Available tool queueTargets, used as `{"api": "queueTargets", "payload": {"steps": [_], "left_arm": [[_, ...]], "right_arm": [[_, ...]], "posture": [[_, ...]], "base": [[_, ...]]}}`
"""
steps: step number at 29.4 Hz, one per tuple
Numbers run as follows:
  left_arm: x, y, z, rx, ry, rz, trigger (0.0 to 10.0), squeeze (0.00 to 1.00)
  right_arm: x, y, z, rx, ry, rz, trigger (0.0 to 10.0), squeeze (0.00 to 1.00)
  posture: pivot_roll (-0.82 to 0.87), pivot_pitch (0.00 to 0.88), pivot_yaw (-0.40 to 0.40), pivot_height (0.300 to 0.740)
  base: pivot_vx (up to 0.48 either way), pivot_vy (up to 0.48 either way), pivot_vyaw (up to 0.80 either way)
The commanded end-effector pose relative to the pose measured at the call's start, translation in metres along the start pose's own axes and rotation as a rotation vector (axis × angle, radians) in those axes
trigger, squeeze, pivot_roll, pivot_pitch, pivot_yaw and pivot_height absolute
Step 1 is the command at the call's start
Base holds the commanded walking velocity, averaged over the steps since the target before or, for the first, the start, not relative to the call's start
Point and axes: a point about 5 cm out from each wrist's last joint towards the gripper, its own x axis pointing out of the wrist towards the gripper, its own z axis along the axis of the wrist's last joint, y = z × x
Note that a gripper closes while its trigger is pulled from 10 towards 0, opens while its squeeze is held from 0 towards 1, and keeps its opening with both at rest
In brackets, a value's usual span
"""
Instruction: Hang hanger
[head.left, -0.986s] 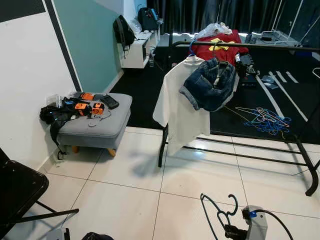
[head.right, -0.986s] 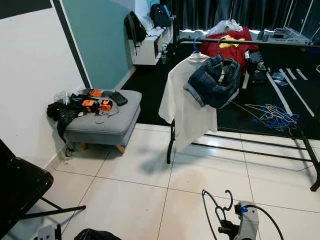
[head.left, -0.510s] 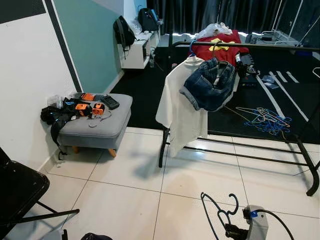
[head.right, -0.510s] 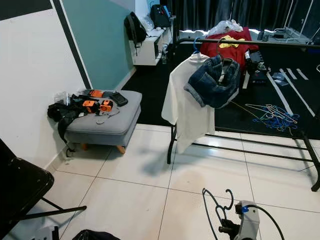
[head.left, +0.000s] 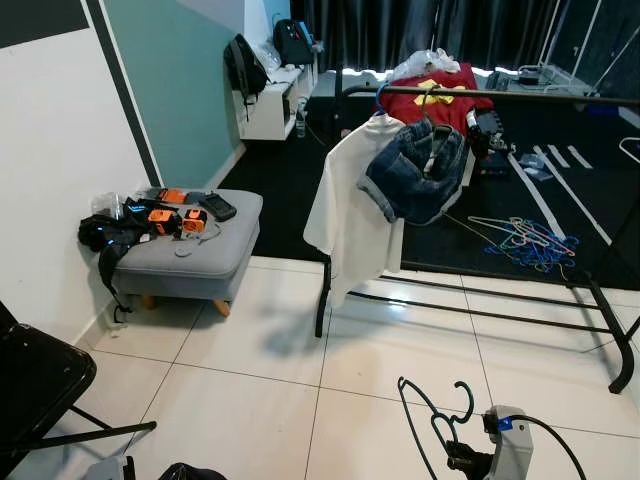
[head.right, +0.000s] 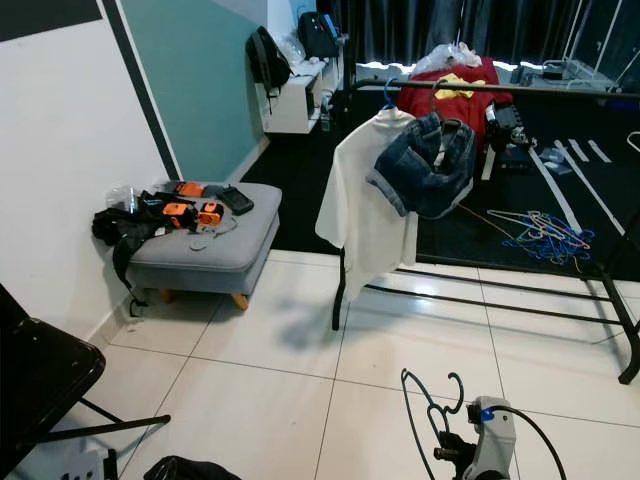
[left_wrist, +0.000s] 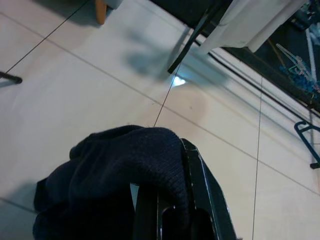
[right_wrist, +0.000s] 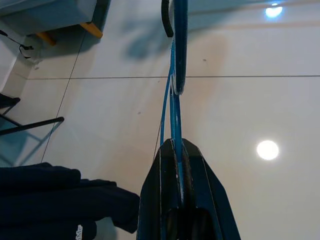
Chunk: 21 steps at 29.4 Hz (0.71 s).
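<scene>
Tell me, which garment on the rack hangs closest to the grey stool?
The white shirt, hanging at the end of the rack nearest the stool. The denim piece sits beside it, further along, and the red garment lies behind the rack.

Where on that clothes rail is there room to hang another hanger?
The rail is bare along its right stretch, past the jeans. Its left end is crowded: white shirt and jeans bunch together. The right gripper holds the blue hanger low over open floor tiles.
</scene>
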Motion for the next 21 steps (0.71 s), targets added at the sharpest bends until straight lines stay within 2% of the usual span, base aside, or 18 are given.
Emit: {"api": "queueTargets", "payload": {"steps": [1, 5, 8, 9, 10, 12, 14, 15, 16, 18, 19, 20, 21], "left_arm": [[0.002, -0.001, 0.006, 0.006, -0.023, 0.001, 10.0, 0.00], [0.003, 0.000, 0.007, 0.014, -0.021, 0.002, 10.0, 0.00], [0.011, -0.002, 0.020, 0.130, -0.054, -0.008, 10.0, 0.00], [0.011, -0.002, 0.020, 0.130, -0.054, -0.008, 10.0, 0.00], [0.018, -0.005, 0.031, 0.172, -0.079, -0.029, 10.0, 0.00], [0.020, -0.005, 0.033, 0.177, -0.084, -0.033, 10.0, 0.00], [0.035, -0.014, 0.062, 0.224, -0.169, -0.085, 10.0, 0.00], [0.035, -0.014, 0.062, 0.224, -0.169, -0.085, 10.0, 0.00], [0.043, -0.022, 0.078, 0.260, -0.207, -0.138, 10.0, 0.00], [0.043, -0.022, 0.078, 0.260, -0.207, -0.138, 10.0, 0.00], [0.050, -0.031, 0.093, 0.298, -0.236, -0.198, 10.0, 0.00], [0.050, -0.031, 0.093, 0.298, -0.236, -0.198, 10.0, 0.00], [0.056, -0.044, 0.109, 0.351, -0.266, -0.280, 10.0, 0.00]], "right_arm": [[0.003, 0.005, 0.003, -0.005, -0.013, 0.022, 10.0, 0.00], [0.005, 0.008, 0.006, -0.010, -0.029, 0.033, 10.0, 0.00], [0.007, 0.010, 0.007, -0.007, -0.029, 0.041, 10.0, 0.00], [0.007, 0.010, 0.007, -0.007, -0.029, 0.041, 10.0, 0.00], [0.007, 0.011, 0.007, 0.001, -0.024, 0.049, 10.0, 0.00], [0.007, 0.011, 0.007, 0.003, -0.023, 0.050, 10.0, 0.00], [0.008, 0.014, 0.009, -0.059, -0.006, 0.093, 10.0, 0.00], [0.008, 0.014, 0.009, -0.059, -0.006, 0.093, 10.0, 0.00], [0.010, 0.017, 0.013, -0.090, -0.009, 0.132, 10.0, 0.00], [0.010, 0.017, 0.013, -0.090, -0.009, 0.132, 10.0, 0.00], [0.012, 0.021, 0.020, -0.103, -0.028, 0.178, 10.0, 0.00], [0.012, 0.021, 0.020, -0.103, -0.028, 0.178, 10.0, 0.00], [0.014, 0.028, 0.033, -0.134, -0.063, 0.270, 10.0, 0.00]], "posture": [[-0.10, 0.000, 0.019, 0.740], [-0.11, 0.000, 0.018, 0.740], [-0.10, 0.000, 0.011, 0.740], [-0.10, 0.000, 0.011, 0.740], [-0.10, 0.000, 0.010, 0.740], [-0.10, 0.000, 0.010, 0.740], [-0.10, 0.000, 0.019, 0.740], [-0.10, 0.000, 0.019, 0.740], [-0.10, 0.000, 0.025, 0.740], [-0.10, 0.000, 0.025, 0.740], [-0.11, 0.000, 0.033, 0.740], [-0.11, 0.000, 0.033, 0.740], [-0.12, 0.000, 0.040, 0.740]], "base": [[0.000, 0.000, 0.00], [0.000, 0.000, 0.00], [0.000, 0.000, 0.00], [0.000, 0.000, 0.00], [0.000, 0.000, 0.00], [0.000, 0.000, 0.00], [0.000, 0.000, 0.00], [0.000, 0.000, 0.00], [0.000, 0.000, 0.00], [0.000, 0.000, 0.00], [0.000, 0.000, 0.00], [0.000, 0.000, 0.00], [0.000, 0.000, 0.00]]}}
